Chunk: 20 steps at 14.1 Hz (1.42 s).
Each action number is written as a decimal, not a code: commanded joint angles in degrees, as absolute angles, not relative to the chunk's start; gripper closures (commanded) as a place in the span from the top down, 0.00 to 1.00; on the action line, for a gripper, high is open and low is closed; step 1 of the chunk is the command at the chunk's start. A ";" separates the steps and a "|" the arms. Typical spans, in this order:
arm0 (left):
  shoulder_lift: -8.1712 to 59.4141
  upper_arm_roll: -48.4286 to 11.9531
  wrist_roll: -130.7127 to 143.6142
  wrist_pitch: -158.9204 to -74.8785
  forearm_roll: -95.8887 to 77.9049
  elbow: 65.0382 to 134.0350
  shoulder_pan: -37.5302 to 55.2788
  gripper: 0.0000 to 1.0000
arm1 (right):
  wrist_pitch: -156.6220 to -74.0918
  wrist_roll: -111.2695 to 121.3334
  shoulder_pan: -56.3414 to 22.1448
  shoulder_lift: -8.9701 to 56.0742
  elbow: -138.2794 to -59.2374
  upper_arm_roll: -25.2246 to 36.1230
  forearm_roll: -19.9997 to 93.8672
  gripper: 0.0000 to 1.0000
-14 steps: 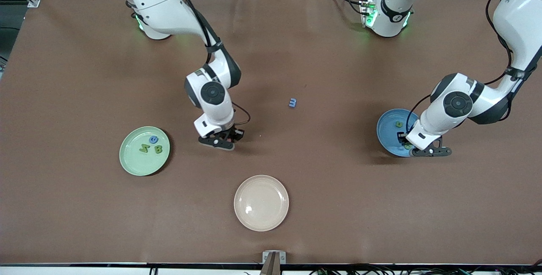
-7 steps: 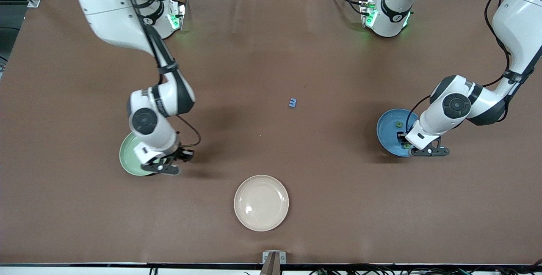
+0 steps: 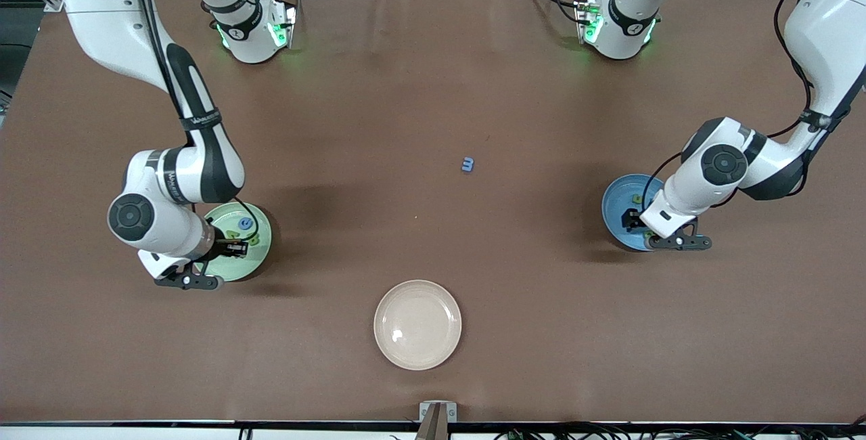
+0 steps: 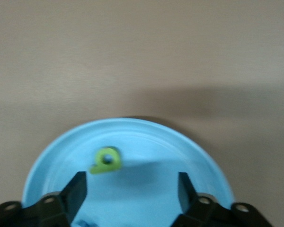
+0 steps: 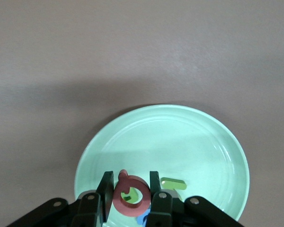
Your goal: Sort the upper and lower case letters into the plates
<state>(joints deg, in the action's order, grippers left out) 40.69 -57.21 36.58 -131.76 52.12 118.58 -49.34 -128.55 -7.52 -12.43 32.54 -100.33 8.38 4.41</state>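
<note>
The mint green plate (image 3: 256,260) (image 5: 203,142) lies toward the right arm's end of the table and holds a blue letter (image 3: 245,223) and a green letter (image 3: 254,239) (image 5: 173,183). My right gripper (image 3: 232,248) (image 5: 131,191) hangs over this plate, shut on a red round letter (image 5: 131,195). The sky blue plate (image 3: 614,204) (image 4: 199,161) lies toward the left arm's end with a green letter (image 3: 636,198) (image 4: 106,160) in it. Over it my left gripper (image 3: 633,221) (image 4: 132,182) is open and holds nothing. A small blue letter (image 3: 467,164) lies on the bare table between the plates.
A cream-beige plate (image 3: 417,324) with nothing in it sits nearest the front camera, midway along the table. Brown cloth covers the whole table.
The right arm has swung from mid-table toward its own end and now hangs over the mint plate with the red letter. The left gripper has opened over the blue plate.
</note>
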 commanded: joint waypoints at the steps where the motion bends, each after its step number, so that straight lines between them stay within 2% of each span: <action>1: 37.53 -63.52 40.23 -124.30 48.00 118.57 -49.48 1.00 | -129.02 -6.94 -11.25 33.13 -101.08 7.21 5.97 0.02; 5: 37.79 -70.12 47.36 -120.59 47.29 118.65 -48.35 1.00 | -132.01 -6.94 -10.46 35.76 -101.07 7.21 6.06 0.02; 7: 37.97 -71.19 50.08 -120.41 47.29 118.57 -44.15 1.00 | -132.98 -7.03 -10.46 36.47 -101.07 7.21 5.98 0.03; 10: 38.41 -70.93 51.33 -120.67 43.53 114.98 -34.22 1.00 | -133.07 -7.03 -10.37 36.74 -100.99 7.29 5.98 0.05; 11: 38.76 -70.32 51.42 -120.67 41.77 113.39 -30.19 1.00 | -132.89 -6.94 -10.37 36.74 -100.99 7.29 5.98 0.21; 12: 38.93 -67.88 51.85 -120.50 39.40 111.64 -25.62 1.00 | -132.80 -6.86 -10.46 36.56 -100.99 7.29 5.89 0.66; 13: 38.94 -65.24 52.12 -120.50 38.16 110.32 -20.88 1.00 | -132.54 -6.86 -10.46 36.48 -100.90 7.29 5.89 0.99; 16: 39.37 -56.46 52.12 -120.67 37.88 105.92 -6.03 1.00 | -131.67 -6.77 -10.55 34.81 -100.55 7.47 5.63 1.00; 20: 40.95 -45.90 52.29 -123.64 35.33 104.33 6.31 1.00 | -118.16 -7.47 -10.63 29.72 -96.34 7.56 5.27 1.00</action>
